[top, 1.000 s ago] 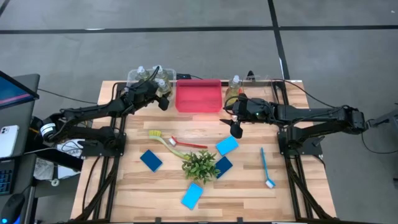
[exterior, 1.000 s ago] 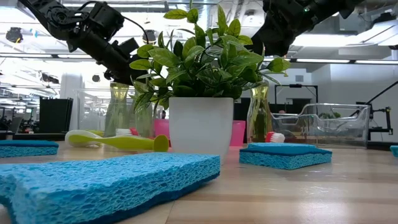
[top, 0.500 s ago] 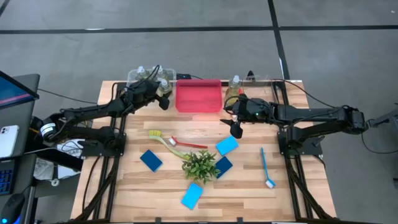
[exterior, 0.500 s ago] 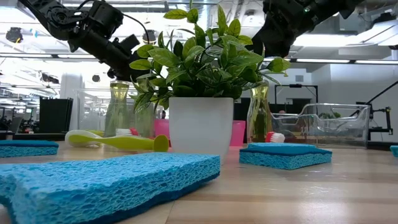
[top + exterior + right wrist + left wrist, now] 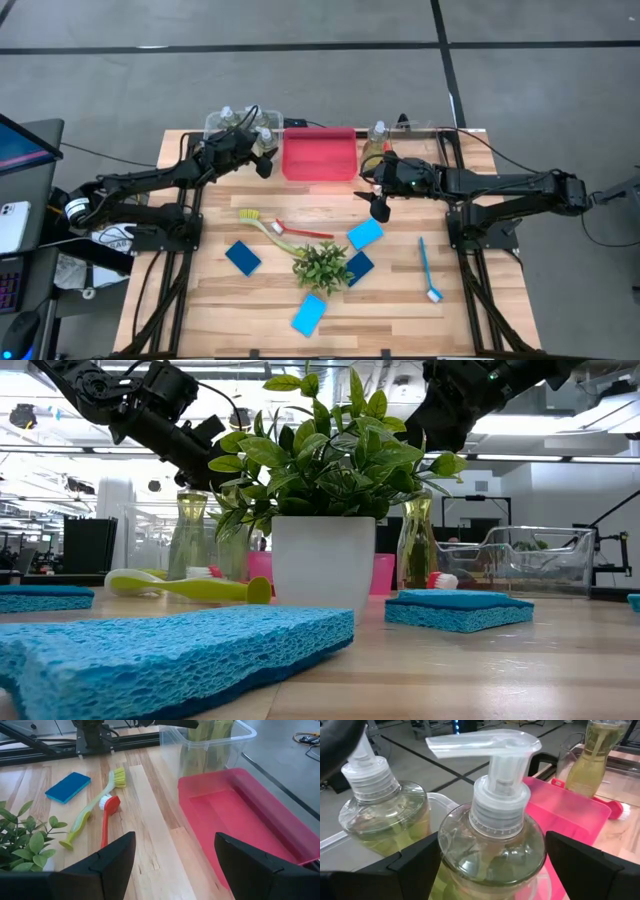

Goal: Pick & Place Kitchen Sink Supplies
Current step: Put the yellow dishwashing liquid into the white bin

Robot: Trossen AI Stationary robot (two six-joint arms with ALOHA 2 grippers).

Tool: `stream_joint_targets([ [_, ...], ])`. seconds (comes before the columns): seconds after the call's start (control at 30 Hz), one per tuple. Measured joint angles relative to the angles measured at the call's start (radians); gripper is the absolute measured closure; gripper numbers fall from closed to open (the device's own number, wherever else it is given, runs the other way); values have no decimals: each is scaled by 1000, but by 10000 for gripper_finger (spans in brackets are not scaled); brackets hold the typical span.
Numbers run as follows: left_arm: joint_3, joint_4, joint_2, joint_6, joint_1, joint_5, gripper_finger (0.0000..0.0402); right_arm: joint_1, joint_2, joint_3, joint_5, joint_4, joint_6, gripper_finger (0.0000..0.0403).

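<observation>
Left gripper (image 5: 485, 870) is seen open, fingers spread either side of a clear pump bottle (image 5: 492, 845) of yellow-green liquid inside the clear bin (image 5: 240, 128) at the tabletop's far left corner; whether the bottle is being released or about to be grasped cannot be told, release judged more likely since it stands among other bottles. Right gripper (image 5: 172, 865) is held open above the tabletop (image 5: 260, 300) near the red bin (image 5: 319, 154), nothing gripped. One more bottle (image 5: 377, 140) is left standing just right of the red bin. Yellow brush (image 5: 262, 224) and red brush (image 5: 305, 232) lie side by side mid-table, blue brush (image 5: 427, 268) at right, sponges (image 5: 364, 234) scattered round the plant (image 5: 322, 265). Next move likely calls for the right gripper to be lowered onto a brush or sponge.
</observation>
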Motion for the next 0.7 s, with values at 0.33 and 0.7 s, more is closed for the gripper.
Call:
stream_joint_targets([
  [0.33, -1, 70, 1, 0, 53, -5, 52, 0, -1, 0, 0, 0, -3, 138],
  [0.7, -1, 85, 1, -114, 40, 3, 52, -1, -8, 1, 2, -2, -27, 138],
])
